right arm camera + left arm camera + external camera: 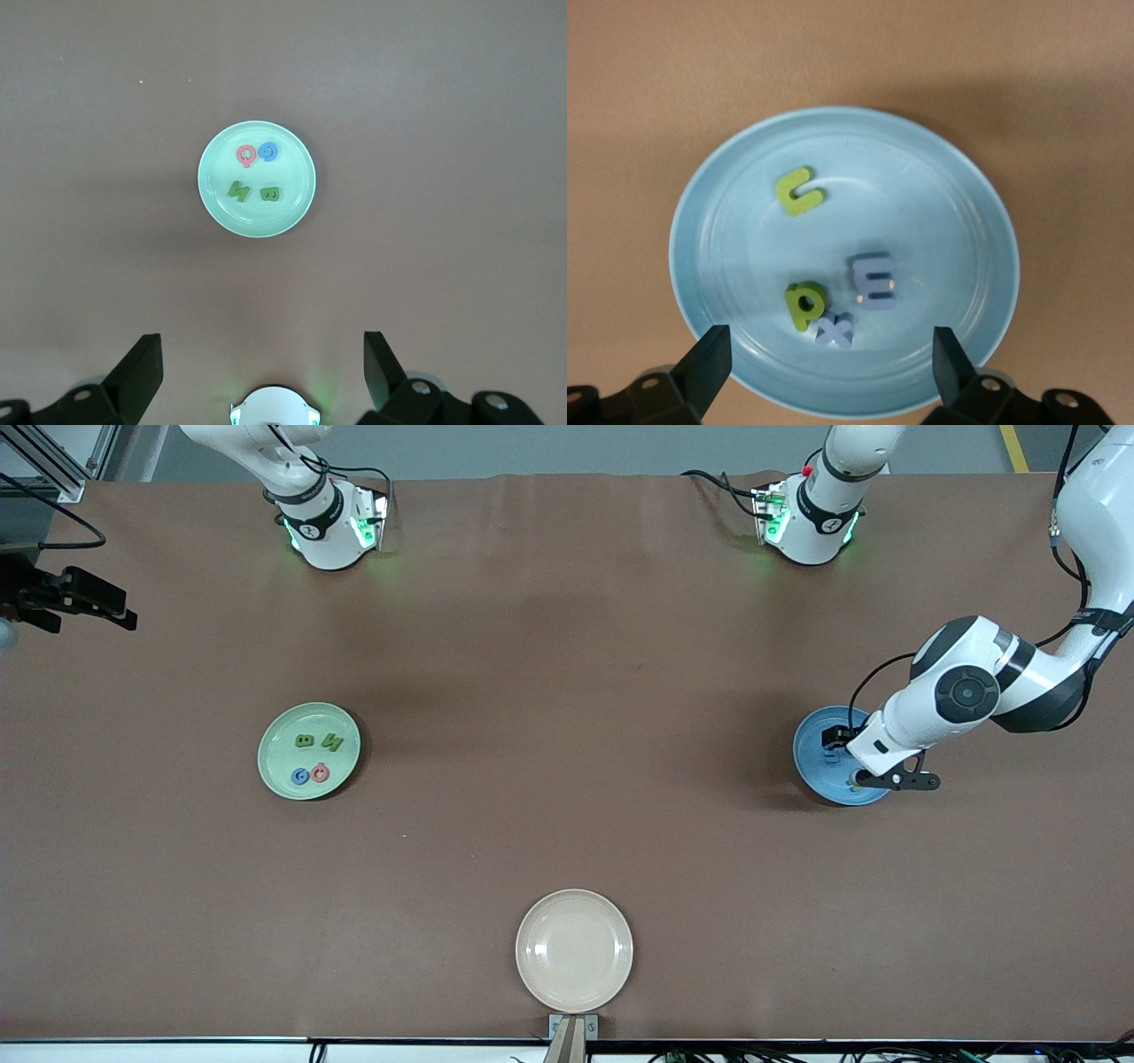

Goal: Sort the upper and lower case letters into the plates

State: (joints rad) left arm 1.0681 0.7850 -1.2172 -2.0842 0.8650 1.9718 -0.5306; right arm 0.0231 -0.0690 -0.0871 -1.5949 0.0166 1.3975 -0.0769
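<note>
A brown table [567,824] carries three plates. A cream-beige plate [574,950] sits nearest the front camera. The pale green plate [309,750], toward the right arm's end, holds a green B [305,740], green N [332,742], blue G [301,777] and pink-red Q [320,772]. The blue plate [819,755], toward the left arm's end, holds a green u [799,191], blue m [873,281], green p [804,304] and blue x [834,330]. The left gripper [833,354] hangs over the blue plate, fingers spread and empty. The right gripper [263,354] is raised high above the table, fingers apart, holding nothing.
</note>
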